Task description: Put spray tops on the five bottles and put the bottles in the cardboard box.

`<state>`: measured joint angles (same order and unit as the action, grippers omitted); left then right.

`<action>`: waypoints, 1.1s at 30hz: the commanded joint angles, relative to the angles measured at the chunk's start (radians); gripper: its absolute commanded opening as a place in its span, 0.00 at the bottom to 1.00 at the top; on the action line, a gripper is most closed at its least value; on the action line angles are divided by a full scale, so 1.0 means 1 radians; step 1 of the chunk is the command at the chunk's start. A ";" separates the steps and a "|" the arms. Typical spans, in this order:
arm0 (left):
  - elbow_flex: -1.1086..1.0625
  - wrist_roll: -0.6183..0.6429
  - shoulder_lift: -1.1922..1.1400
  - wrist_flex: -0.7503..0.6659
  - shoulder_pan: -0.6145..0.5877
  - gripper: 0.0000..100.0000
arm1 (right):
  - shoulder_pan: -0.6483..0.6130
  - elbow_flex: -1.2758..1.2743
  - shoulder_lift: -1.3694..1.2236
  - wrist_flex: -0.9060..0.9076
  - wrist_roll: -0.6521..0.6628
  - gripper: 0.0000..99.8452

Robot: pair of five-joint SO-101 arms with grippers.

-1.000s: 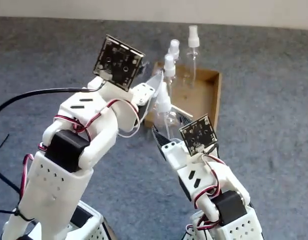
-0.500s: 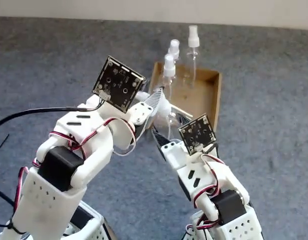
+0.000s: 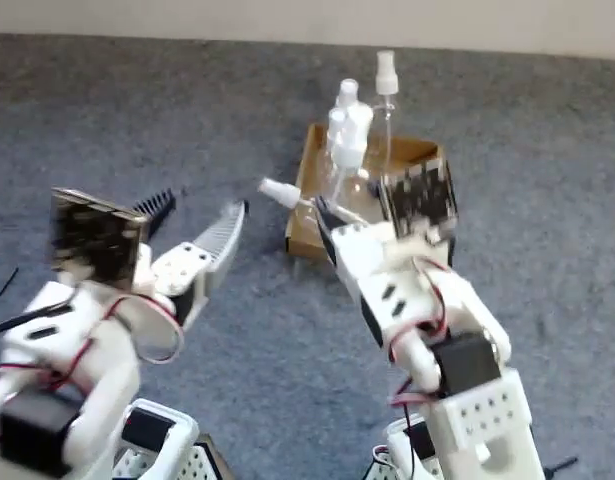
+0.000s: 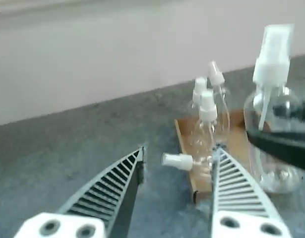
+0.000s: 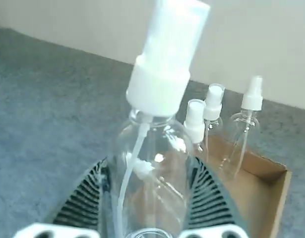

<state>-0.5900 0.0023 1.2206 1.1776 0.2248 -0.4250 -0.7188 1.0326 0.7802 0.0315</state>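
My right gripper (image 3: 339, 208) is shut on a clear bottle (image 5: 151, 168) with a white spray top (image 5: 167, 64), holding it upright over the near end of the cardboard box (image 3: 419, 190). Three capped bottles (image 3: 385, 90) stand at the box's far end. Another bottle lies on its side, its spray top (image 3: 280, 191) poking over the box's left wall. My left gripper (image 3: 207, 203) is open with nothing in it, left of the box. In the left wrist view its fingers (image 4: 117, 186) frame the lying top (image 4: 177, 161).
Grey carpet (image 3: 187, 110) covers the table all around the box. A pale wall (image 4: 117, 49) runs along the far edge. Open carpet lies left of the box and between the two arms.
The left gripper has let go of the spray top, opened and swung back to the left. The right arm has lifted the capped bottle higher over the box.
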 commanded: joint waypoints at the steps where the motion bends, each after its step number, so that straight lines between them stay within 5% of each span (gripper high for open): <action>1: -0.199 -0.003 0.093 -0.144 -0.005 0.25 | -0.030 0.193 -0.137 -0.025 -0.072 0.00; 10: -0.418 0.000 0.216 -0.305 0.117 0.27 | -0.219 0.395 -0.348 -0.019 -0.130 0.00; 17: -0.484 0.000 0.214 -0.431 0.031 0.26 | -0.361 0.401 -0.349 0.116 -0.130 0.00; 24: -0.587 -0.008 0.223 -0.520 0.019 0.16 | -0.374 0.404 -0.348 0.173 -0.130 0.00; 33: -0.602 -0.008 0.223 -0.519 0.021 0.15 | -0.372 0.404 -0.348 0.176 -0.124 0.02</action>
<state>-1.1960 0.0084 1.4415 0.6866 0.2539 -0.7672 -0.3736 0.6797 0.9505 -0.0928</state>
